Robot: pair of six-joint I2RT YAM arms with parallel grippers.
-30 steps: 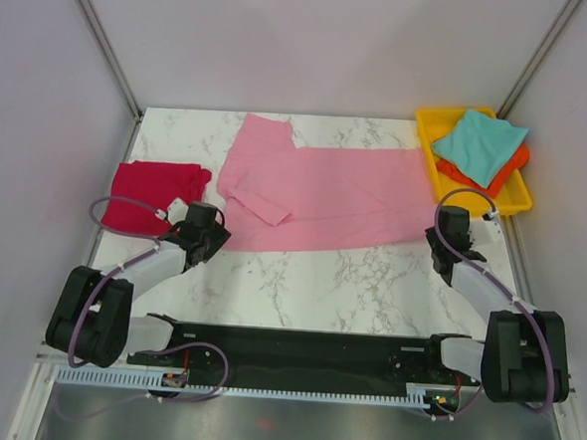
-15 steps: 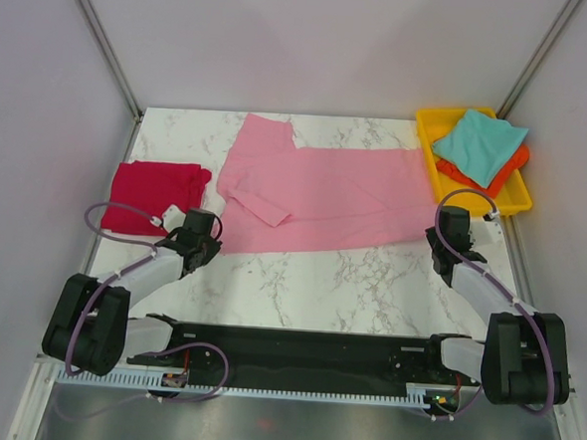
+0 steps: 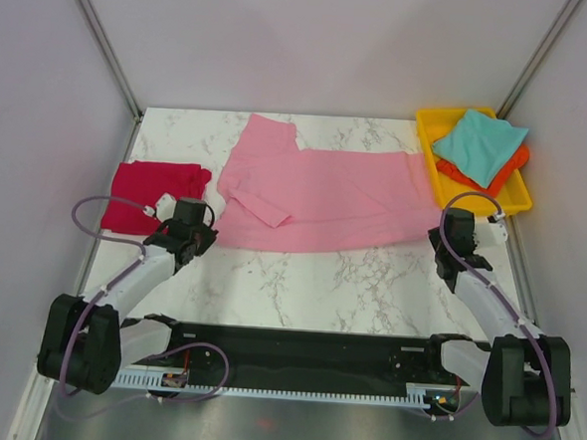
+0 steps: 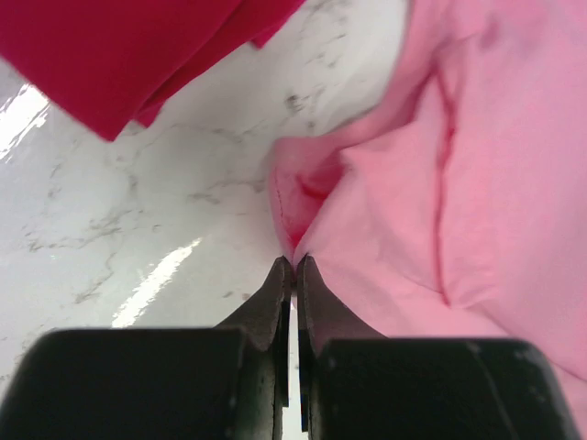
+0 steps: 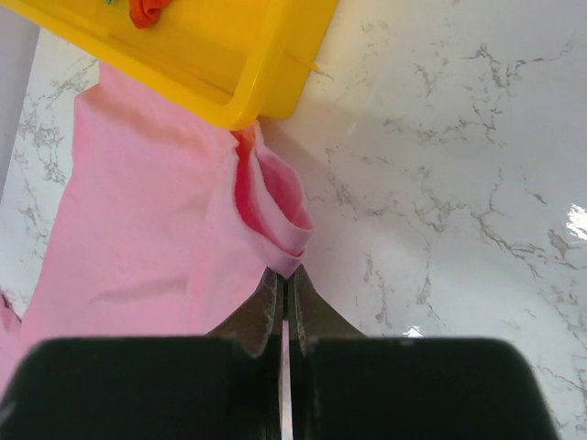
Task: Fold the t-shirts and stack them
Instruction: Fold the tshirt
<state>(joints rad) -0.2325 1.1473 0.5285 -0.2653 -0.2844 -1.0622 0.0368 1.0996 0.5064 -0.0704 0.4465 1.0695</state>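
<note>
On the marble table (image 3: 320, 276), left gripper (image 4: 293, 262) and right gripper (image 5: 284, 274) clamp near corners of the seemingly soft, floppy pink shirt (image 3: 335, 198).

1. The left arm (image 3: 131, 275) is lying stretched low, angling from its base toward 1 o'clock in the top view.
2. The left gripper (image 4: 293, 261) is pinching an edge of the pink t-shirt (image 4: 477, 183), with its jaws pressing together.
3. The right arm (image 3: 488, 297) is angling toward 11 o'clock.
4. The right gripper (image 5: 284, 273) is clamping a fold of the same shirt, with its jaws closed.
</note>
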